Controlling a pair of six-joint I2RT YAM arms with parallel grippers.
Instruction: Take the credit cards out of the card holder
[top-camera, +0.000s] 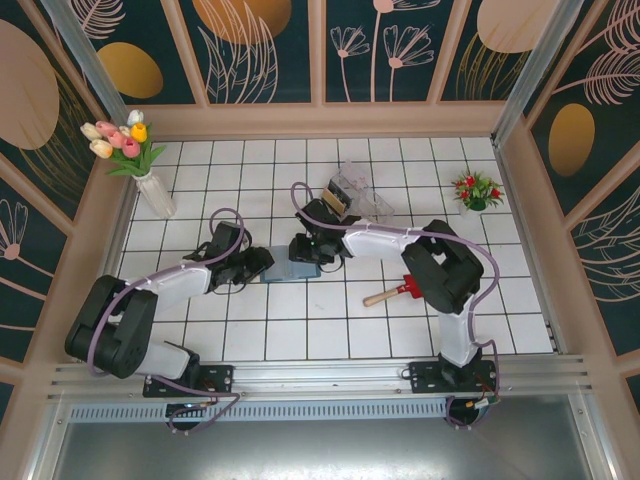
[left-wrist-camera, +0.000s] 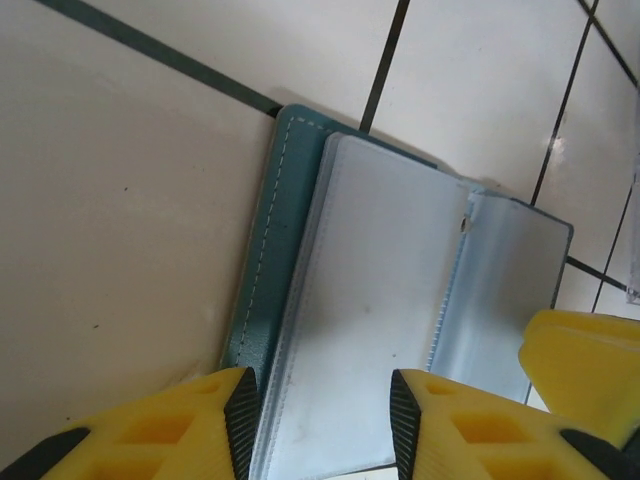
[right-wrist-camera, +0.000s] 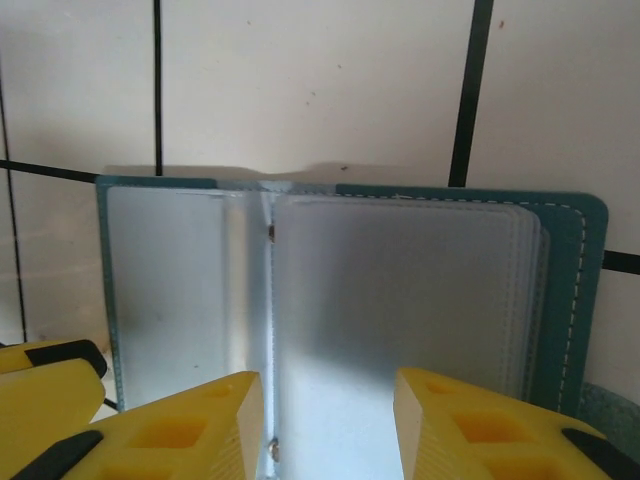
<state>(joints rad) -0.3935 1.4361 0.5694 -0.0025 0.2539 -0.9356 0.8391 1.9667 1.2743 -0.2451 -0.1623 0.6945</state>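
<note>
White-tiled table (top-camera: 300, 330) with dark grout, boxed in by teal floral wall panels.

Containers:
- white vase (top-camera: 157, 195) at far left, holds pink, white and yellow tulips
- small pot (top-camera: 476, 203) at far right, holds red flowers
- clear plastic box (top-camera: 362, 192) at far centre. A dark, pale-marked item sits at its left end; too small to identify, and I cannot tell whether it is inside or beside the box.

Card holder (top-camera: 283, 272) (left-wrist-camera: 262, 300) (right-wrist-camera: 580, 300) lies open and flat near table centre, between the two grippers. Slate-blue cover with pale stitching along the edge. Frosted clear sleeves are fanned over it, joined at a centre spine. Sleeve contents cannot be made out through the frosting.

Left gripper (top-camera: 264, 270) (left-wrist-camera: 320, 420): yellow fingers with black pads, part-spread, astride a sleeve page. Pinching or not: cannot tell.

Right gripper (top-camera: 302, 263) (right-wrist-camera: 325, 420): likewise part-spread over the sleeves at the opposite edge. Grip cannot be told.

Red-bladed toy shovel (top-camera: 395, 292) lies to the right, apart from the holder.
</note>
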